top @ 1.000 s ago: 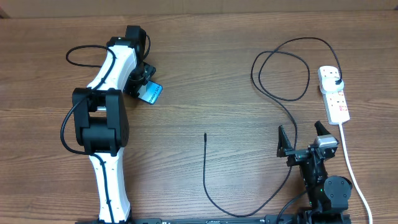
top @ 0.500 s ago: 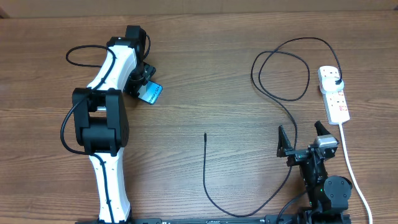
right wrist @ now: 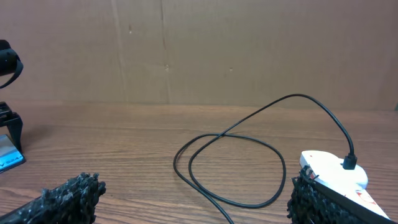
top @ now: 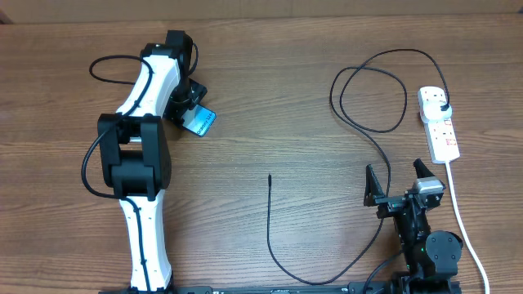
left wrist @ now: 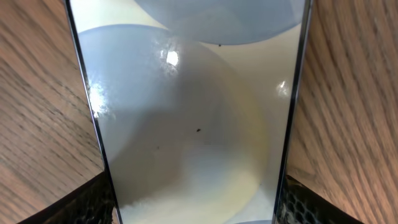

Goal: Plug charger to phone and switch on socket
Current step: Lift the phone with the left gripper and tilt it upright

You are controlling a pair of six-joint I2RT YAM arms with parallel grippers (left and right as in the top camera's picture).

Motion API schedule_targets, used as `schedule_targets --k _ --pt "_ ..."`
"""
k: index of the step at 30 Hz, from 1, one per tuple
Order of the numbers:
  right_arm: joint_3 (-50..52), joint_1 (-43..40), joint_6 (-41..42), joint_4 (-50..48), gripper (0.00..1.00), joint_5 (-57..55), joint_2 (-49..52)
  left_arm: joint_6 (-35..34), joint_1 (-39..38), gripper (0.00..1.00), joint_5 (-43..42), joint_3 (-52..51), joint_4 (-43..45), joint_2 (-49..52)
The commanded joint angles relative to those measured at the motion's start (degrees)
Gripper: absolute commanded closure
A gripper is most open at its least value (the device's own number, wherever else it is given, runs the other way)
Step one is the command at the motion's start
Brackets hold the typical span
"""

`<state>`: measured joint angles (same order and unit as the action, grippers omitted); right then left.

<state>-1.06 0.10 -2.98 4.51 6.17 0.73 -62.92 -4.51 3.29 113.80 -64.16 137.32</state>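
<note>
At the near edge of the wooden table, the right claw stands with its jaws spread wide, nothing between them. The charger, a thin black cable, curls along the near edge behind that claw and climbs past just beside its left finger. Its straight connector tip lies bare on the wood, well off to the claw's left. Ahead of the claw the cable swings into a big loose loop. It ends in a black plug seated in the far end of the socket, a white power strip ahead and to the claw's right. The strip's thick white cord trails back past the claw's right side.

Far over on the other side, the left claw is clenched on the phone. A finger presses against each long edge, and the pale screen faces the wrist. Phone and connector tip sit well apart.
</note>
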Motion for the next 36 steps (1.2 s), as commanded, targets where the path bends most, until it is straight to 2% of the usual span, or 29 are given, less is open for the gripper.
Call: schedule_targets --k 1,14,19,31,36 --pt "0.61 0.26 -0.04 -0.24 0.00 0.28 -0.50 1.90 -0.76 0.96 -1.97 4.92 -2.56 2.05" --pt "0.61 0.26 -0.04 -0.26 0.00 0.26 -0.50 4.79 -0.76 0.96 -6.34 15.78 -8.28 2.05" --pt "0.61 0.26 -0.04 -0.26 0.00 0.28 -0.50 6.43 -0.76 0.95 -14.10 16.96 -8.04 2.05" --pt "0.61 0.26 -0.04 -0.26 0.00 0.28 -0.50 8.74 -0.76 0.96 -41.68 16.96 -4.11 2.05" --pt "0.61 0.26 -0.04 -0.26 0.00 0.28 -0.50 9.55 -0.76 0.96 -49.96 16.96 -3.91 2.05"
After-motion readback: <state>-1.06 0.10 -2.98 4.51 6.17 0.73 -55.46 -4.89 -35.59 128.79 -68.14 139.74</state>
